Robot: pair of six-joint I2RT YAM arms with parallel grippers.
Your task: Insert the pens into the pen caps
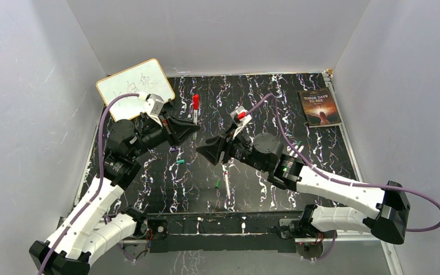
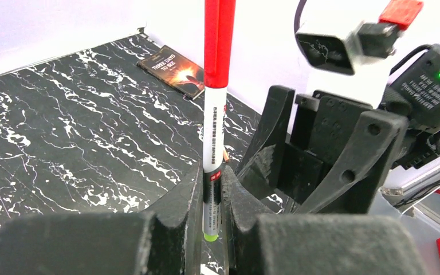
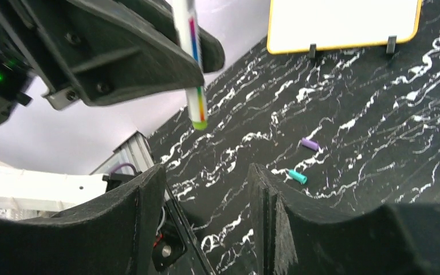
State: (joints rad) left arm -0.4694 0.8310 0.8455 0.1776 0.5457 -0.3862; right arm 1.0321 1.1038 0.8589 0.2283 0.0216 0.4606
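Left claw clamped tight on the lower barrel of a pen, held upright above the table; red cap sits on the pen's top end; looks seated, full click not verifiable. Right claw: jaws apart, nothing between them, facing the left claw at close range.

Judged step: capping of this pen about done. To finish well, back the right claw straight off before turning it, so no finger knocks the barrel; left should lay the pen flat on bare table, not drop it.

To do yet: second pen lying near the arm bases, green cap just beside it; teal cap and purple cap near each other mid-table.

In the way: the two claws crowd each other. Whiteboard and book stand at the far edge, well apart from the work.
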